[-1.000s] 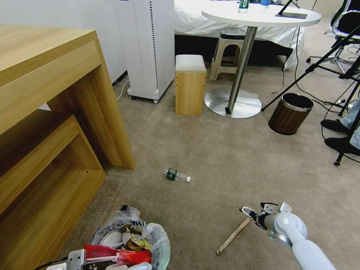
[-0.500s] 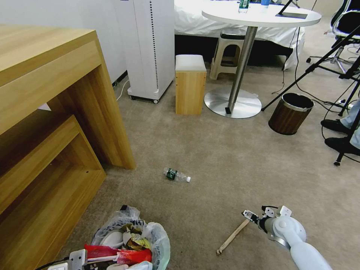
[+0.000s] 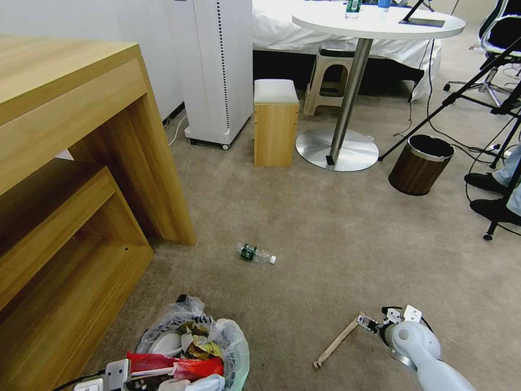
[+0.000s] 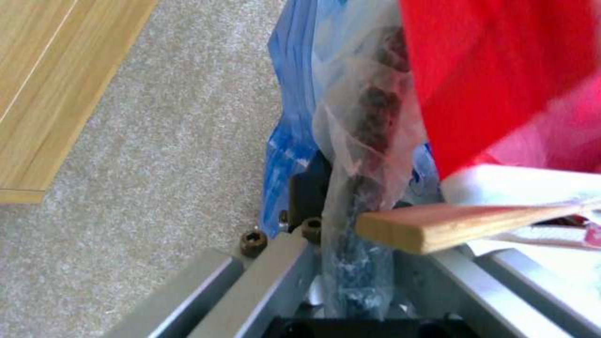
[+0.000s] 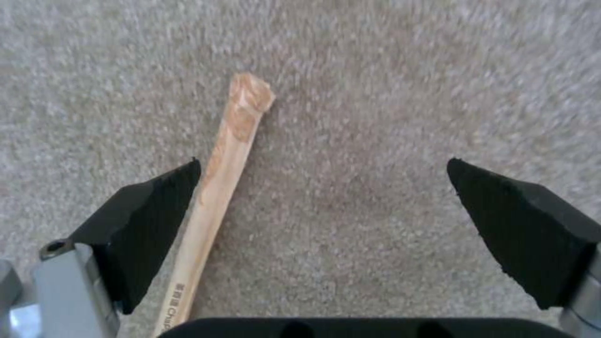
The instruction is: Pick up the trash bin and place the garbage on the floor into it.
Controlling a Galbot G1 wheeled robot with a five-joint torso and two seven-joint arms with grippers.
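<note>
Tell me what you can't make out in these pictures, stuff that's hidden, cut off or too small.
- Head view: the trash bin runs off the bottom edge; its frame is hidden by the bag and litter.
- Head view: the bottle label is too small to read.
- Right wrist view: the wooden stick disappears behind the right end effector, its print cut off.
- Left wrist view: the left end effector fingertips are buried in plastic bag.

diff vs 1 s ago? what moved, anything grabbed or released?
The right end effector has come down and back toward the robot, over the upper end of the wooden stick; in the right wrist view its open pads straddle the stick, nothing gripped yet. The left end effector still clamps the bagged rim of the trash bin. The stick, the bottle and the floor litter are unchanged.
</note>
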